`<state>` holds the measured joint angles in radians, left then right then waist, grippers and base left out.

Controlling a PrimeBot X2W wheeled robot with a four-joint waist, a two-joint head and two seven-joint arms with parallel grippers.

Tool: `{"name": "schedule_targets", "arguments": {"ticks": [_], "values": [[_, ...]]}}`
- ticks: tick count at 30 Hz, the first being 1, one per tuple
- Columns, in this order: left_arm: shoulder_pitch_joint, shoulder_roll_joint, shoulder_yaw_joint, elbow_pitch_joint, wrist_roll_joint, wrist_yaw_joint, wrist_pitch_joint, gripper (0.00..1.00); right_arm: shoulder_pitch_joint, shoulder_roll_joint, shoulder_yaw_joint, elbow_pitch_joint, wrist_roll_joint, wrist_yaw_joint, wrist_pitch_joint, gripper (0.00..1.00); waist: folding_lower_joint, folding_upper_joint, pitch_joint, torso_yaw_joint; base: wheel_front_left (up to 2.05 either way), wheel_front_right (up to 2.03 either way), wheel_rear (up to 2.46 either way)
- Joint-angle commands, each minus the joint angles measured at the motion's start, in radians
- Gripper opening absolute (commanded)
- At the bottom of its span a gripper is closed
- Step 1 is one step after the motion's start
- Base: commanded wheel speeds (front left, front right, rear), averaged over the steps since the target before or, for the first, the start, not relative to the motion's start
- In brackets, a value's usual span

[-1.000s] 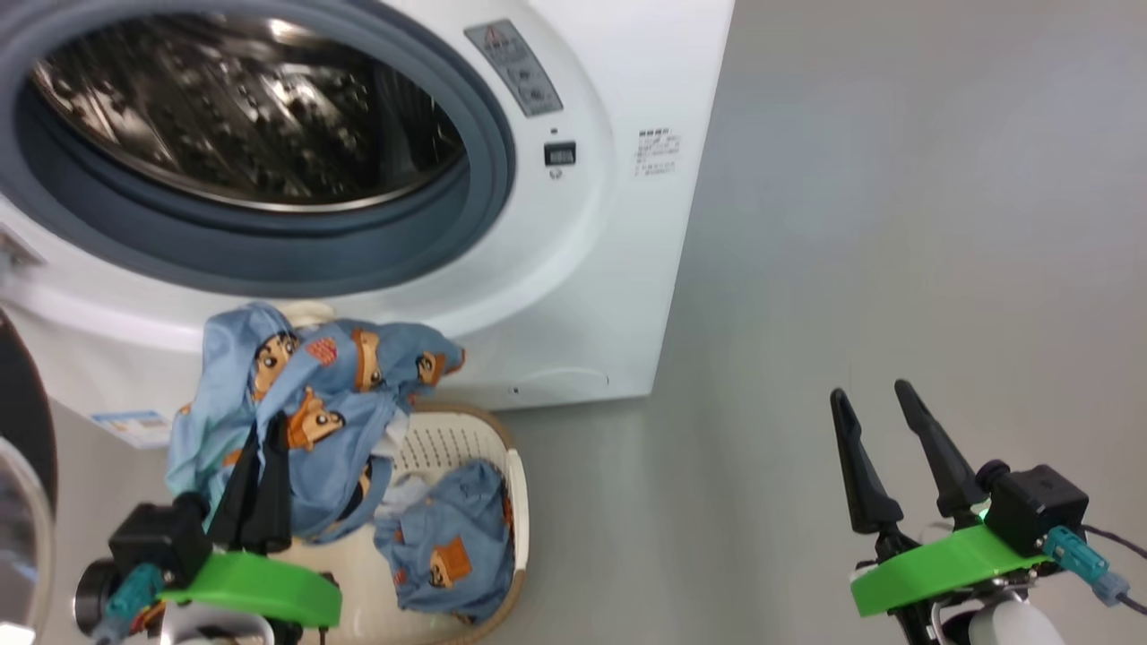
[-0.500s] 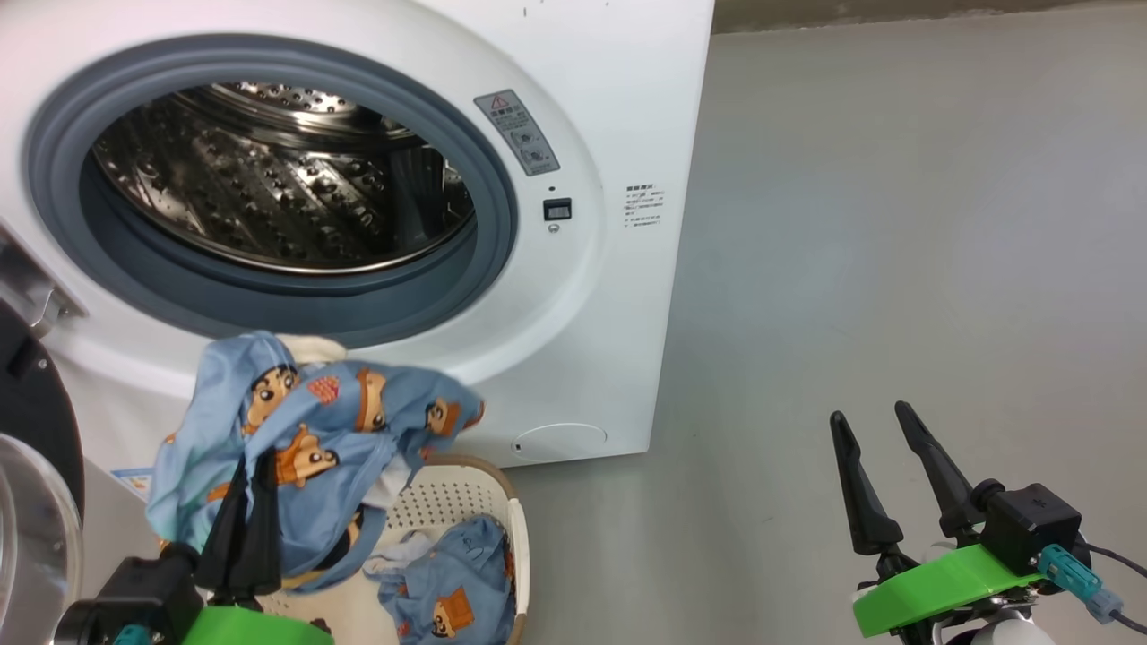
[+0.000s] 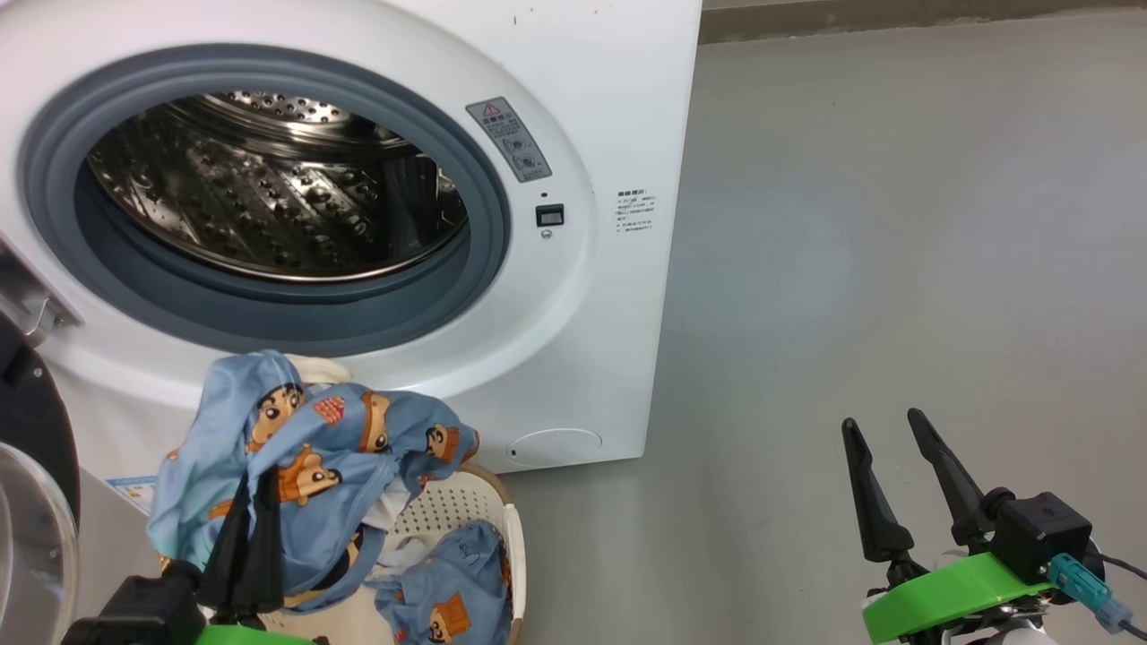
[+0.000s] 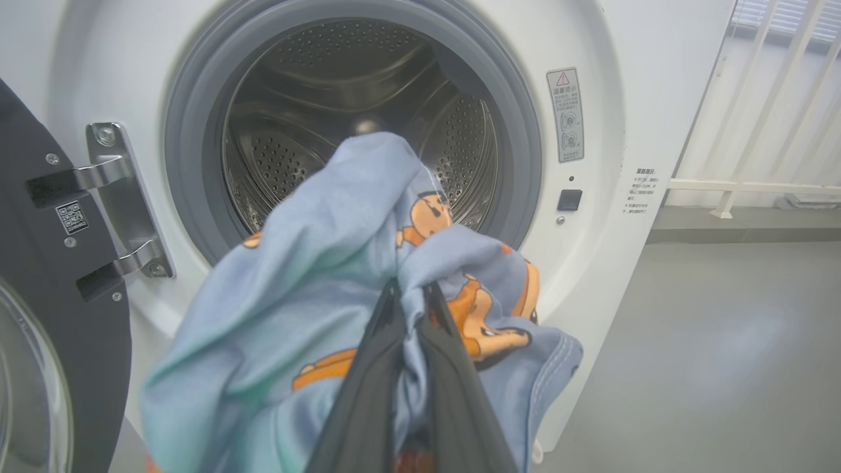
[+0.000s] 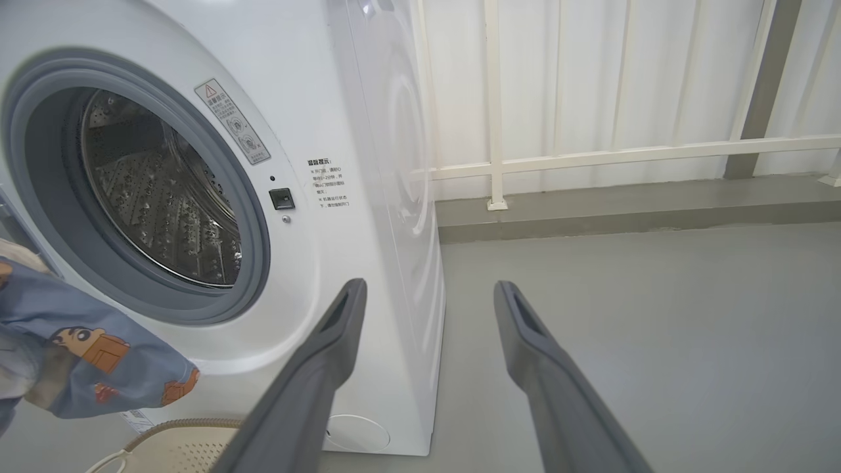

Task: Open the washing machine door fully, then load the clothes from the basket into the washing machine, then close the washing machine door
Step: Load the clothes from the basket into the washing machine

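Hanging from the left gripper is a light blue garment printed with orange-brown cartoon figures. The two dark fingers are pressed together on a fold of it, and the cloth drapes down on both sides of them. The garment is held up above the basket at the near left of the scene. Its top reaches in front of the white face of the washing machine, just below the grey rubber seal. In the left wrist view the bunched cloth hangs before the lower half of the steel drum, outside the opening.

A second garment of the same print lies in the right end of the basket, with a bit of white fabric beside it. The basket stands on the grey floor close to the foot of the machine, left of the round white flap.

The washing machine door is swung wide open at the left. Its black ring and clear glass bowl are cut by the picture's edge, and it hangs on a metal hinge.

The right gripper hovers over the floor at the near right, well apart from the machine and the basket. Its fingers are spread wide and hold nothing. Beyond it, a white railing runs along the far wall.
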<state>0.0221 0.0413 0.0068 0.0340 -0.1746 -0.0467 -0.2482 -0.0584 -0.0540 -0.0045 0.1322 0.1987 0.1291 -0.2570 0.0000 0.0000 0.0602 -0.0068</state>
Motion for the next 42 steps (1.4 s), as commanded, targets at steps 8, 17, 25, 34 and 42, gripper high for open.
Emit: {"name": "schedule_targets", "arguments": {"ticks": [8,17,25,34,42], "values": [[-0.036,0.009,0.027,-0.030,-0.025,0.012,-0.014,0.00,-0.013,0.001,0.025,-0.027,0.009,0.002,-0.005,1.00,0.0000,0.0000,0.034,-0.002,0.00,0.00,0.00],[-0.127,0.009,0.056,-0.025,-0.041,0.007,-0.014,0.00,-0.046,0.003,0.039,-0.031,0.026,0.002,-0.005,1.00,0.0000,0.0000,0.108,-0.028,0.00,0.00,0.00],[-0.294,0.009,0.118,-0.006,-0.018,-0.016,-0.014,0.00,-0.081,0.003,0.045,-0.043,0.021,0.002,-0.005,1.00,0.0000,0.0000,0.217,-0.063,0.00,0.00,0.00],[-0.495,0.023,0.208,0.045,0.020,-0.050,-0.014,0.00,-0.131,0.004,0.056,-0.063,0.032,0.002,-0.005,1.00,0.0000,0.0000,0.342,-0.107,0.00,0.00,0.00],[-0.641,0.054,0.237,0.125,0.035,-0.072,-0.014,0.00,-0.162,0.004,0.062,-0.073,0.048,0.002,-0.005,1.00,0.0000,0.0000,0.451,-0.129,0.00,0.00,0.00]]}}
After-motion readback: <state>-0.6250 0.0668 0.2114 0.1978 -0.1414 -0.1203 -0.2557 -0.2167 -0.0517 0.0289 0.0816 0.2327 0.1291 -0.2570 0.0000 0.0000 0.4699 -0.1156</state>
